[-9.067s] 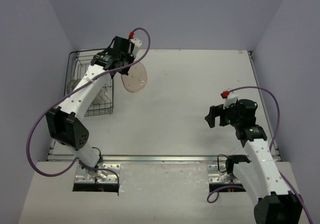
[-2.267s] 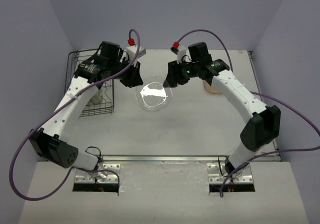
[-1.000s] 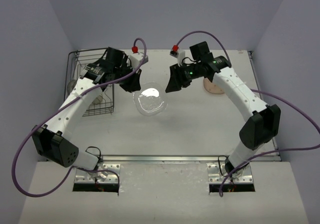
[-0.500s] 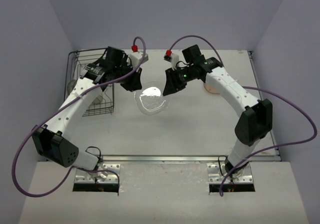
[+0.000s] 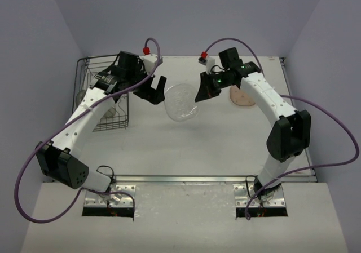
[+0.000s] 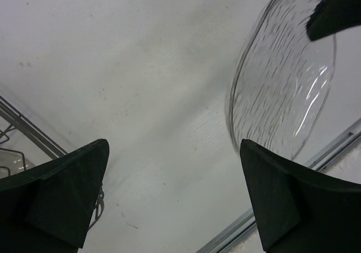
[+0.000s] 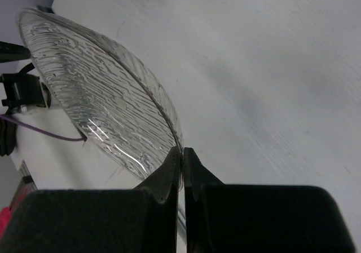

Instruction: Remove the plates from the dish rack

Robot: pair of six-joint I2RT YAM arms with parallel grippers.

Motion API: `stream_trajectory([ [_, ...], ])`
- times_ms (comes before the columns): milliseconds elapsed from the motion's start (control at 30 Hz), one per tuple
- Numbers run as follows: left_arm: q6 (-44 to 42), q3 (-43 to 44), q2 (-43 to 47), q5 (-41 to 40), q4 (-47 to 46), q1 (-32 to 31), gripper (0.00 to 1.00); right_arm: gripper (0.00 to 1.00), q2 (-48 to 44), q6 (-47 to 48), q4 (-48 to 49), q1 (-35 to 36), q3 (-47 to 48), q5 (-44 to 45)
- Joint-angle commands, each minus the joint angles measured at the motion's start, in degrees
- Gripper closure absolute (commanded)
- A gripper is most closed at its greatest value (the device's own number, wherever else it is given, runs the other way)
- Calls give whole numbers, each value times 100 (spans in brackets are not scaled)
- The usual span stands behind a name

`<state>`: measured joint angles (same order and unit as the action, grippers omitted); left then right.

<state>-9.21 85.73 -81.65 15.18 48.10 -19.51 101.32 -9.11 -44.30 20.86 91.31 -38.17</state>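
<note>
Aloft, see-through plate [image 5: 181, 101] in right pincer [image 7: 181, 156].

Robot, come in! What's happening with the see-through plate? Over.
Right tool shut on clear plate rim. Left tool open, not touching. Nothing in the way.

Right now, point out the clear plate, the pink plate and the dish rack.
clear plate [image 5: 181, 102], top external, centre
pink plate [image 5: 242, 100], top external, visible face
dish rack [image 5: 113, 123], top external, near wire wall

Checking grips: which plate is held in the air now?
The see-through plate, its rim pinched in the right gripper's shut jaws. The beige-pink plate lies on the table; the grey-brown plate sits in the dish rack.
</note>
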Motion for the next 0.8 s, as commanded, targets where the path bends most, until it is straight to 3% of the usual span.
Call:
stream_trajectory([
  [0,320,101,105,-247,-362,448,0,100,145,554,-359,-1189,347,239],
  [200,471,-6,69,11,-412,860,0,100,1107,1888,-822,-3115,968,960],
  [367,497,-108,79,20,-468,861,0,100,1934,2156,-1013,-4061,1835,939],
  [533,490,-179,87,20,-477,861,0,100,2680,2352,-1308,-4371,2670,864],
  [767,493,-345,125,-84,-562,861,0,100,3193,2258,-1396,-4369,3060,565],
])
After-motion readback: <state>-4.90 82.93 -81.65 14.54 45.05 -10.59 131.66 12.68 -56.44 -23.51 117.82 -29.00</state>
